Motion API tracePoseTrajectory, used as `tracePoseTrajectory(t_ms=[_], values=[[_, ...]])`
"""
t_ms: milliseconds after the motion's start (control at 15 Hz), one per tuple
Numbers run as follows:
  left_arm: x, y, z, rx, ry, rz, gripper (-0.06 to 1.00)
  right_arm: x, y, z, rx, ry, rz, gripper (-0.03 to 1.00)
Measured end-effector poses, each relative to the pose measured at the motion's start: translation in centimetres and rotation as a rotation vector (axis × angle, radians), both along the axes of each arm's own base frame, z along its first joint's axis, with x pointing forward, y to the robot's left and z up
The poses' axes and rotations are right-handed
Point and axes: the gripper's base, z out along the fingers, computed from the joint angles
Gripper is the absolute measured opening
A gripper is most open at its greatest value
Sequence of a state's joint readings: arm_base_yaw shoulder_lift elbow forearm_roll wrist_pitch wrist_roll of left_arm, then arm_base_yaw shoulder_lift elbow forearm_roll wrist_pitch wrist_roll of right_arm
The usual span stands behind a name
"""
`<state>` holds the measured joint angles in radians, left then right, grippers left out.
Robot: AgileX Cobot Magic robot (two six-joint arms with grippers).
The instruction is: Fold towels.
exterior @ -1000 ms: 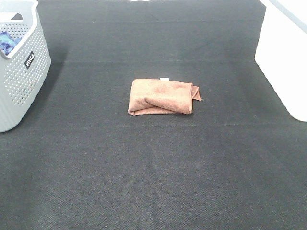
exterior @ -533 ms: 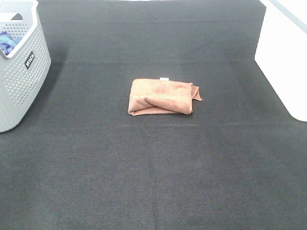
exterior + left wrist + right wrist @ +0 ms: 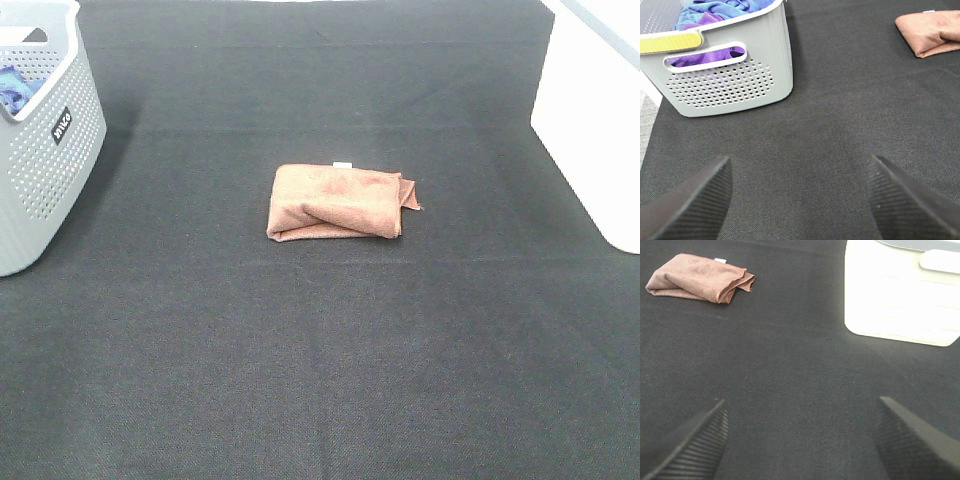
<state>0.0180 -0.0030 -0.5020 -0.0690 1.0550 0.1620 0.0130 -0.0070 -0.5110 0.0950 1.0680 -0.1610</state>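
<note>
Dark worktop [image 3: 320, 380] held the folded towel [image 3: 338, 203], soft and floppy; I'd pinch its loose corner, both pincers [image 3: 799, 200] [image 3: 800, 440] gaping empty.

Both arms stayed outside the high camera's view. The left end effector [image 3: 797, 200] hung above the bench with its fingers spread wide and empty. The right end effector [image 3: 800, 440] was the same, wide apart and holding nothing.

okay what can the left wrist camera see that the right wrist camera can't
Only the left wrist view shows the grey perforated basket with blue and purple cloths inside, and the open left gripper. Only the right wrist view shows the white bin and the open right gripper. Both show the folded reddish-brown towel on the black mat.
</note>
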Motion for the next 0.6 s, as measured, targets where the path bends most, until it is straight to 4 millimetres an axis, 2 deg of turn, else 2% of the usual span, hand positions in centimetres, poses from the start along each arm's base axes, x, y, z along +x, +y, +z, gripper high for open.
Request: tracePoseTrajectory(t_ms=[600], values=[[0.00, 0.00, 0.00, 0.000, 0.000, 0.000, 0.71, 0.00, 0.00, 0.00, 0.000, 0.000, 0.000, 0.75]])
